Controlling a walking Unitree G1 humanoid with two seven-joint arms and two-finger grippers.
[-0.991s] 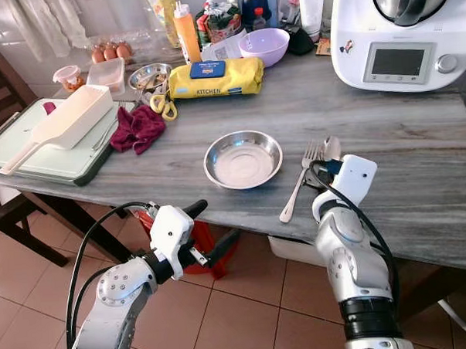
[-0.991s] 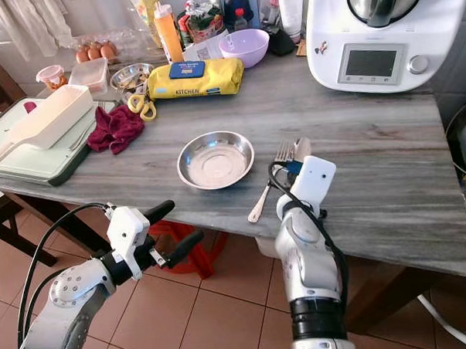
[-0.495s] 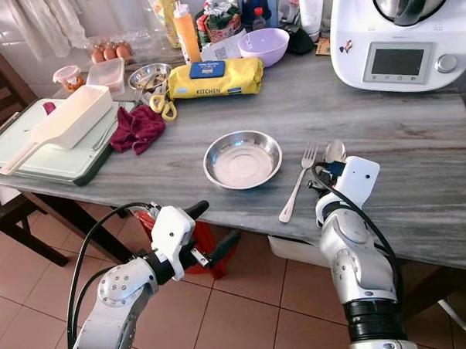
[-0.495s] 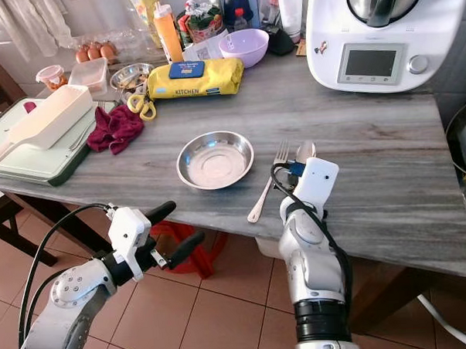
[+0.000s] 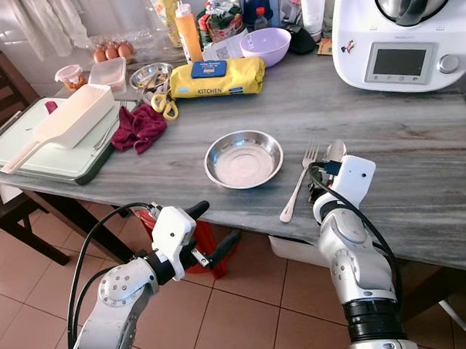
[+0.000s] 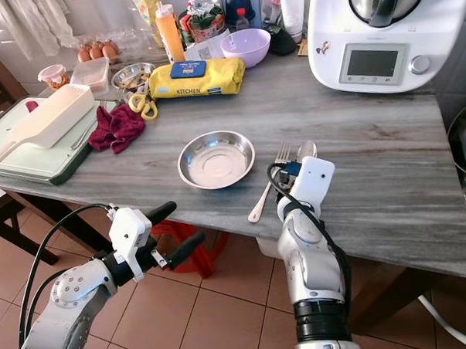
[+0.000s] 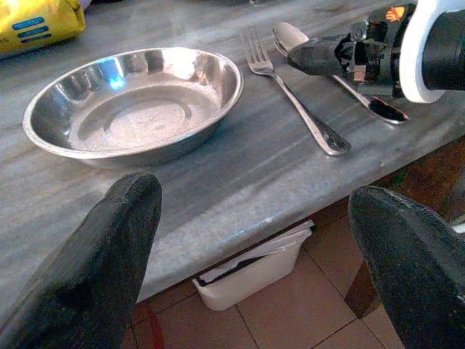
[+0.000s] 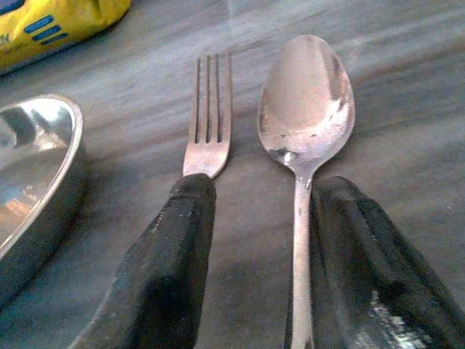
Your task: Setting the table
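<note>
Right wrist view shows the spoon (image 8: 305,123) lying flat on the grey table (image 8: 407,87), its handle running back between the two black fingers (image 8: 171,269) of the right gripper (image 8: 254,254), which are parted and rest on either side of it without pinching. The fork (image 8: 207,120) lies just beside the spoon, its handle passing under the finger nearer the steel bowl (image 8: 33,189). Beyond the tips of both utensils sits a yellow package (image 8: 51,25). From the head camera, the bowl (image 5: 243,158) stands near the table's front edge, with fork and spoon close beside it. The left gripper (image 5: 212,229) hangs just off the table edge, higher than the table top, over the tiled floor (image 5: 247,321), its fingers spread wide and holding nothing.
</note>
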